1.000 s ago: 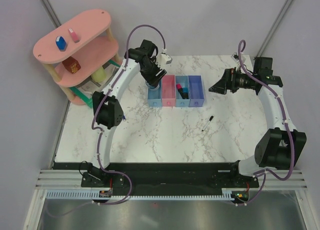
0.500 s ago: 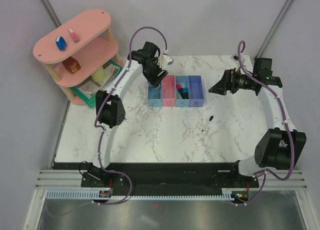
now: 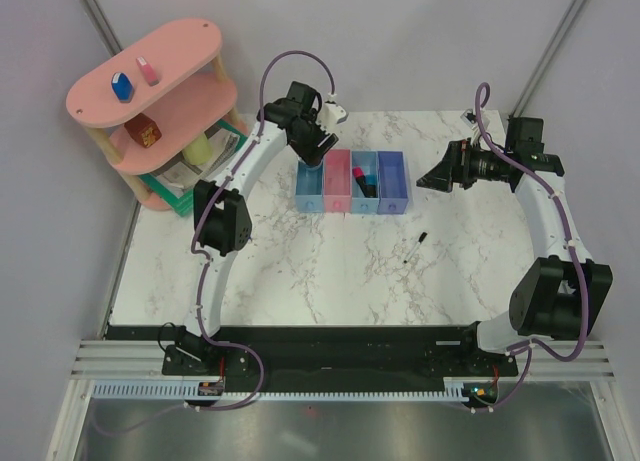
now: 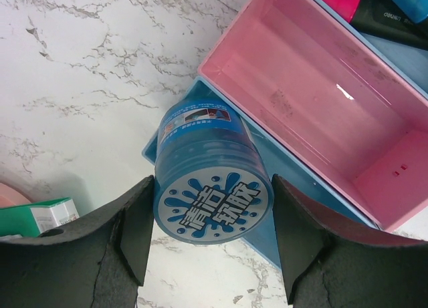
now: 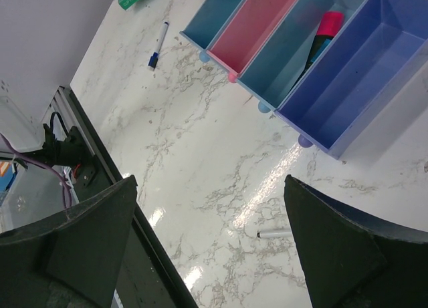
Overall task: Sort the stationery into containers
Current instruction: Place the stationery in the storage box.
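Fingers (image 4: 130, 238) of your left gripper (image 4: 212, 211) pinch the round blue pot (image 4: 210, 181) from both sides, one pad on each flank just under the printed lid. The pot hangs tilted, lid towards the wrist camera and base pointing down at the end of the light blue bin (image 4: 267, 151). Whether the base touches the bin I cannot tell. From above, that gripper sits over the far end of the row, beside the pink bin (image 3: 337, 181).

The step in hand looks like setting the pot into the light blue bin, so do it carefully. The pot looks nearly as wide as the bin, which leaves little room for error. Bring the pot over the middle of the bin first, away from the corner. Level your wrist so the base faces straight down. Lower slowly until the base rests on the bin floor, and only then spread the fingers. Watch the wall shared with the pink bin: a finger that catches it could shove the whole joined row.

Your right gripper (image 3: 432, 176) hovers well off to the side with its fingers (image 5: 67, 248) spread wide, holding nothing. It is not yet well placed for the thin pen (image 3: 413, 247) lying loose on the table (image 3: 300, 281). The marker (image 5: 321, 34) already lies in the blue bin (image 3: 363, 186).
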